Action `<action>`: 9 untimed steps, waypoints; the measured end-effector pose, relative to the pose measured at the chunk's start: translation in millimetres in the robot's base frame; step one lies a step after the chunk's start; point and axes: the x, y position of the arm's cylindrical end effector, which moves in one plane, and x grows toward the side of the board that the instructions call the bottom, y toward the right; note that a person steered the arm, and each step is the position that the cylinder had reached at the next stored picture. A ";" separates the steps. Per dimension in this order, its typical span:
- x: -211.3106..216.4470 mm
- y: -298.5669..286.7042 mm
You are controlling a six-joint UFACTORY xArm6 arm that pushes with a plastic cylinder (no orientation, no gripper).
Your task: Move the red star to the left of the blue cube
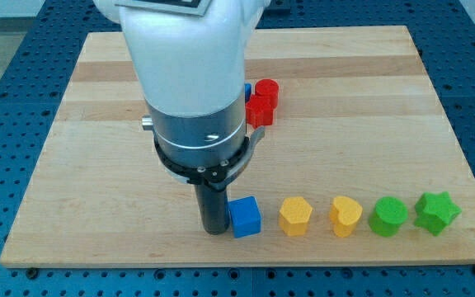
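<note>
The blue cube [245, 217] sits near the view's bottom, just right of centre. My tip [214, 229] stands right against the cube's left side. A red block [260, 110], apparently the red star, lies above it near the view's middle, partly hidden by the arm. A red cylinder [266, 92] touches it at the upper right. A small bit of another blue block [246, 90] shows beside the arm, mostly hidden.
To the right of the blue cube runs a row along the board's bottom edge: a yellow block [295, 215], a yellow heart [345, 216], a green cylinder-like block [387, 216] and a green star [436, 213]. The wooden board [369, 99] lies on a blue table.
</note>
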 end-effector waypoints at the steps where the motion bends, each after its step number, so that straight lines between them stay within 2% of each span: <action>1: -21.0 -15.9; 2: -58.1 -19.7; 3: -77.3 -6.4; 5: -98.9 84.0; 6: -133.8 111.8; 7: -175.5 118.5; 8: -198.5 115.7; 9: -199.7 103.4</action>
